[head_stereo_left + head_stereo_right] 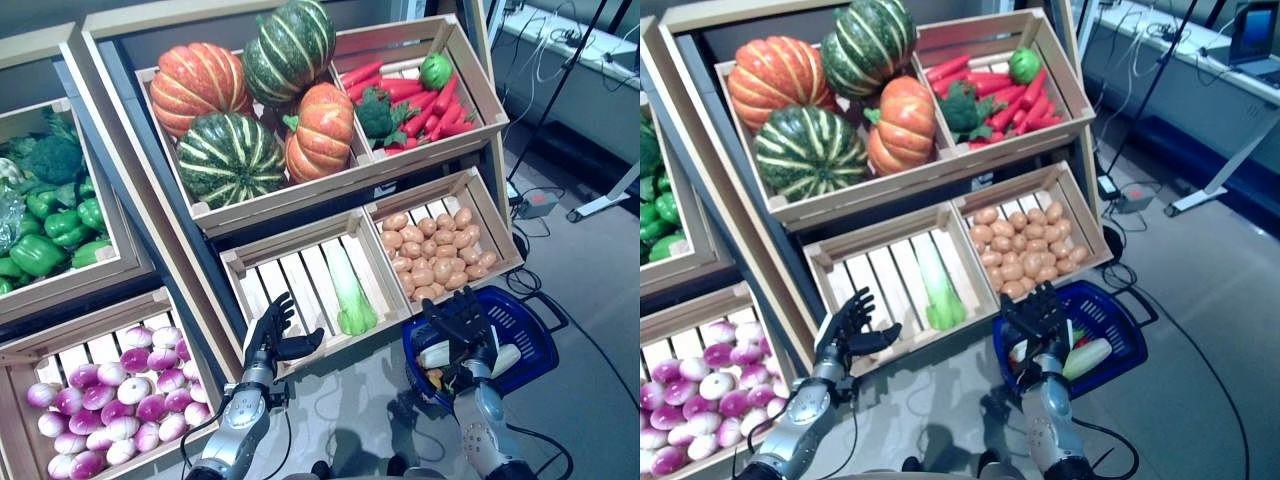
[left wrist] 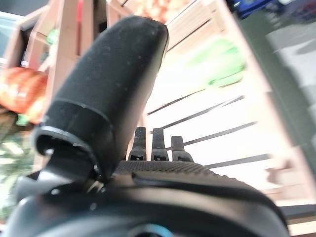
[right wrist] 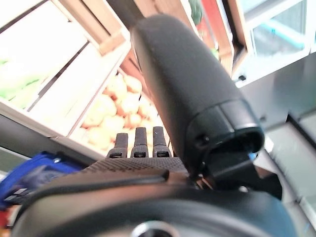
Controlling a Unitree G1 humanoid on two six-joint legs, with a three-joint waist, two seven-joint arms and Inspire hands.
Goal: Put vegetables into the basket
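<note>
The dark left hand, fingers spread, hovers at the front edge of the slatted wooden crate holding a pale green cabbage. The dark right hand, fingers also straight, is above the blue plastic basket, which seems to hold some vegetables.

Both silver-grey arms reach forward from the lower edge of the head views, forearms angled upward. The left hand is raised with its fingers straight and slightly spread, thumb standing out to the side, holding nothing. The right hand is likewise lifted, back of the hand toward the camera, fingers extended and fanned, empty. The 2 hands are well apart, at about the same height.
</note>
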